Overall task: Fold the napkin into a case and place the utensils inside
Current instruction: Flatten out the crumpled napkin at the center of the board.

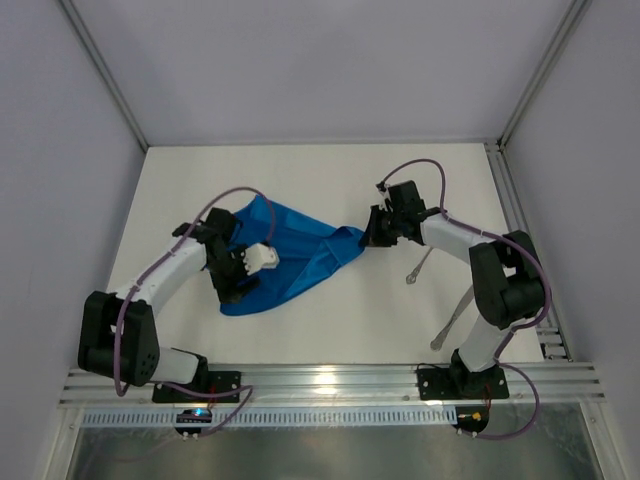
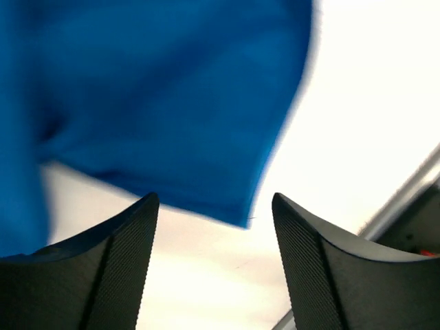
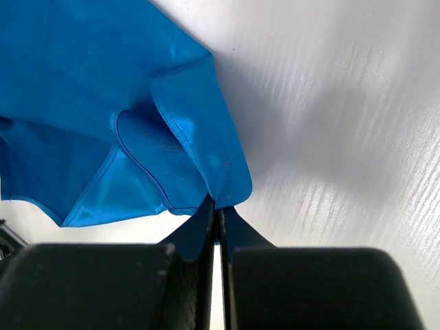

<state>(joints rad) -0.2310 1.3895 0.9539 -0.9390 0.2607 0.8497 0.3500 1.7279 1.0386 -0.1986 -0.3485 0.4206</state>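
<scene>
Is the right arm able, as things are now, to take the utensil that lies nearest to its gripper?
Probably not at once. The right gripper is shut on a corner of the napkin, so it must let go first. The utensil itself lies bare on the table, close by.

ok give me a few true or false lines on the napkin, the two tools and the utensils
1. The right tool pinches a corner of the napkin. True.
2. The left tool is shut tight. False: its fingers stand well apart, with the napkin just ahead of them.
3. The utensils are tucked inside the napkin. False: both lie bare on the table, to the right of the napkin.
4. The napkin is rumpled and not yet a narrow flat case. True.
5. The utensils lie on the left arm's side. False: they lie beside the right arm.
</scene>
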